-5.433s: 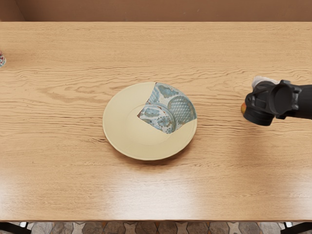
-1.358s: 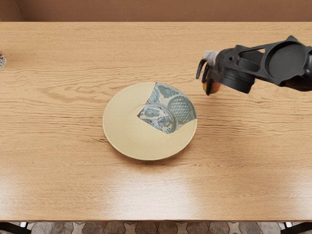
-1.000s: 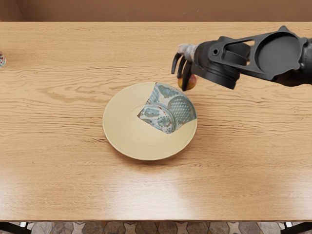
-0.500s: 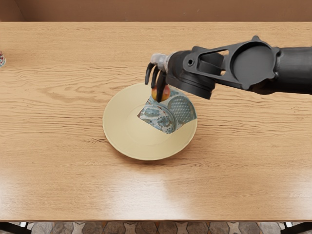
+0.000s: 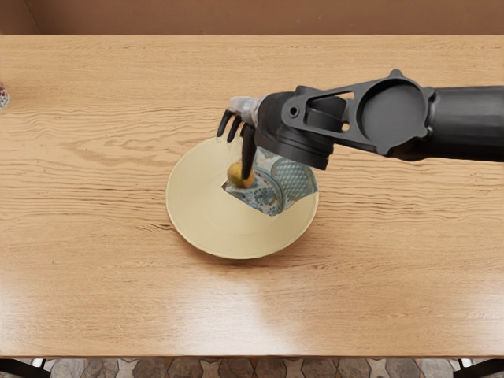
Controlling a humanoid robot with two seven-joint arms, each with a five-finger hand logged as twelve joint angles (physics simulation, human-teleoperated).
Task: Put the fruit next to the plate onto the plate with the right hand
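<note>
A small yellow-orange fruit (image 5: 238,174) lies on the cream plate (image 5: 193,213), at the edge of its blue patterned patch. My right hand (image 5: 238,143) hovers just above it, its arm coming in from the right edge. The fingers (image 5: 227,123) are spread and lifted, and one dark finger (image 5: 248,156) points down beside the fruit. The fruit sits below the hand and nothing is clasped around it. The left arm does not show.
The plate stands in the middle of a wooden table (image 5: 94,276). A small patterned object (image 5: 2,96) peeks in at the far left edge. The right forearm (image 5: 441,124) spans the table's right half, above the surface.
My right hand carried the fruit leftward from the table's right side to over the plate. In the last half second the fingers spread and the fruit dropped down onto the plate.
</note>
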